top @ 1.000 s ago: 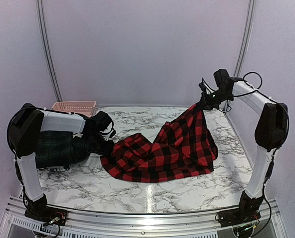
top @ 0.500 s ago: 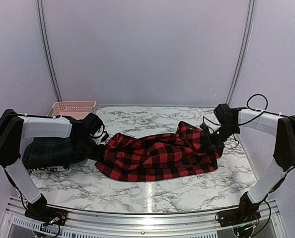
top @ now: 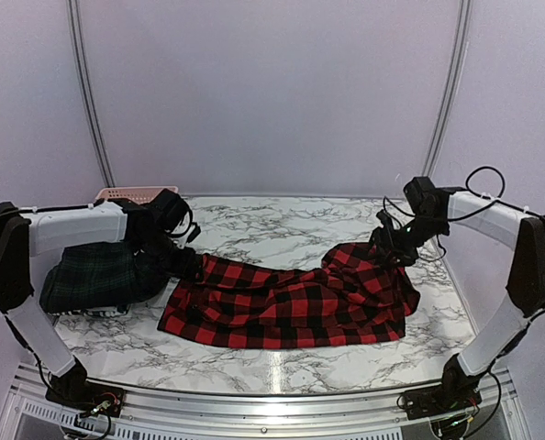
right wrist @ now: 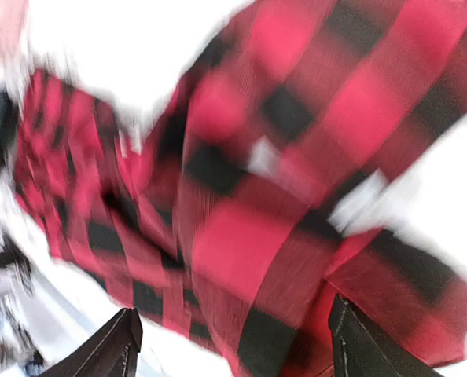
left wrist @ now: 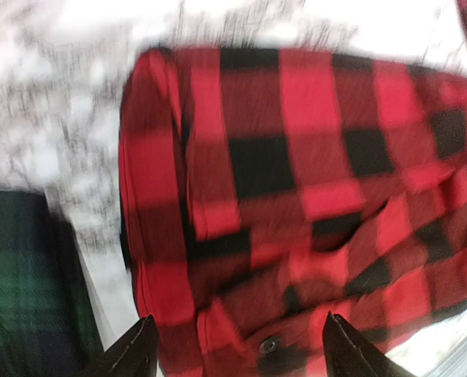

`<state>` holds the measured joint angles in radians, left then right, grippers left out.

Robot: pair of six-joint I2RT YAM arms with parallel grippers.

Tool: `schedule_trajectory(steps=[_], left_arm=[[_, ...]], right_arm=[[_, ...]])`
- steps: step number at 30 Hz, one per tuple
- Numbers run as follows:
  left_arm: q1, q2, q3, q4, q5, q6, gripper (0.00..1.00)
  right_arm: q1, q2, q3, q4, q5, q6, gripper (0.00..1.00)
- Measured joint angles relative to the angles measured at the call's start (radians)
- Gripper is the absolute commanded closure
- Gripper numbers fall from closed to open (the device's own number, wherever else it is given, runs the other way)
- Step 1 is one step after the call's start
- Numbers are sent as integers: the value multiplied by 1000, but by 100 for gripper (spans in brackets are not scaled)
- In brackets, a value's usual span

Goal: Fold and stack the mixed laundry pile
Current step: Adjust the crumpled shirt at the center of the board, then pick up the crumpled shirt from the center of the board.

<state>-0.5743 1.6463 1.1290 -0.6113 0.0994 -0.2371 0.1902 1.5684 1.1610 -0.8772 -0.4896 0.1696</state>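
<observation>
Laying out looked like the step in hand: the red-and-black checked shirt (top: 291,298) lay spread across the middle of the marble desk (top: 282,229), long axis left to right, near edge fairly straight, right end rumpled. My read: it was laid flat so a fold could start from clean edges. No fold was in it yet, so the task looked early. Left end effector (top: 192,268) sat low at the shirt's far-left corner, fingers (left wrist: 135,357) apart in the left wrist view, cloth beneath, nothing pinched. Right end effector (top: 389,247) sat at the far-right corner, fingers (right wrist: 112,349) also apart, cloth below blurred, no grip visible. Left arm reached sideways, forearm near level, wrist tipped down onto the corner. Right arm roughly mirrored it, forearm sloping in and down. One corner each fit a stretch along the back edge. Dark green plaid garment (top: 89,275) sat in a lump at the desk's left edge under the left forearm, just beside the shirt's left end; couldn't tell if they touched. Pink lattice basket (top: 126,193) was behind that arm, back-left. The next move would likely need the rumpled right end smoothed before folding.
</observation>
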Motion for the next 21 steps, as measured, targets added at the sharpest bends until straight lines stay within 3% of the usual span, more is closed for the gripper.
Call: schedule_trajectory(steps=[6,15,17,21], left_arm=[[13,88,169,23,-22,3,21],[47,200,296,25,-22,18,16],[47,209,296,25,-21,18,16],[47,243,296,28,-18,18,22]], right_arm=[[-122,176,239,48,66,13,19],[-136,498,428,58,184,14,20],[-136,542,455,58,193,14,36],[-136,602,499,64,182,6,88]])
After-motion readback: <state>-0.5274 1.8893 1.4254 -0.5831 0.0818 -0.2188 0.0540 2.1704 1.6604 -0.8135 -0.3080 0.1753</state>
